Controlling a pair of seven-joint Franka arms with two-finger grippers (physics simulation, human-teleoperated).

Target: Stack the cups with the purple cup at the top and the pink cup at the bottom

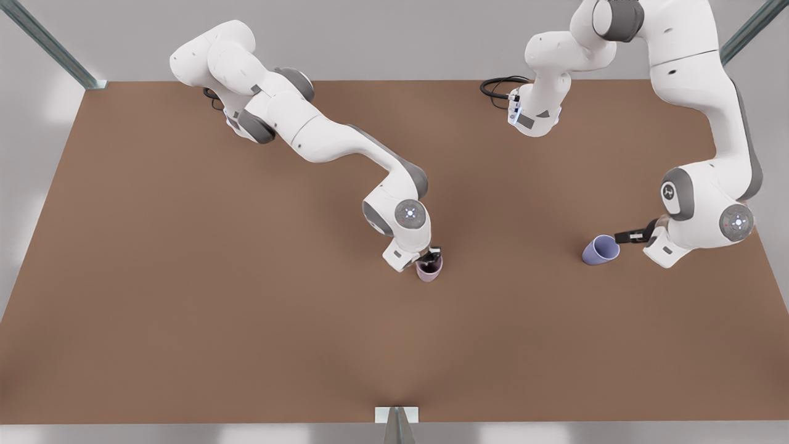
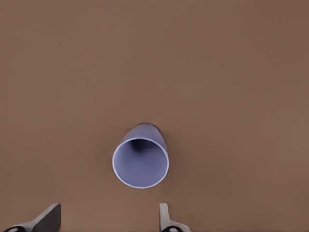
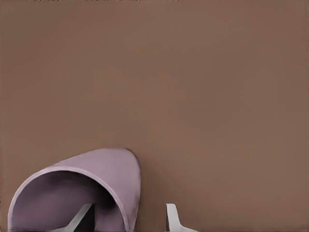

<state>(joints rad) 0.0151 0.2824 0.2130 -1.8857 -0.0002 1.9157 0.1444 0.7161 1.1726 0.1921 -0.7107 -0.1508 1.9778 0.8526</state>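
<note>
A: Two arms over the brown tabletop [image 1: 185, 308], and both are at work. The right gripper [image 1: 431, 258] is down on the pink cup [image 1: 429, 269], which stands upright near the middle of the table, well in from every edge.

B: The right wrist view tells the story: one finger [image 3: 82, 217] sits inside the pink cup [image 3: 96, 183], the other finger [image 3: 171, 217] outside, with the cup's wall between them. There's a visible gap to the outer finger, so the jaws are parted, not clamped.

A: And across the table, toward the front view's right edge?

B: The purple cup [image 1: 600, 250] is upright, mouth facing up, and the left gripper [image 1: 629, 236] is still above it, short of the rim. They don't touch.

A: From the left wrist view you look straight into the purple cup [image 2: 141, 162], a clean round rim with the tapered body behind it.

B: And the left gripper's fingertips [image 2: 48, 217] are spread wide, wider than the cup's mouth, holding nothing.

A: So the two cups are well apart, pink mid-table, purple nearer the right edge.
</note>
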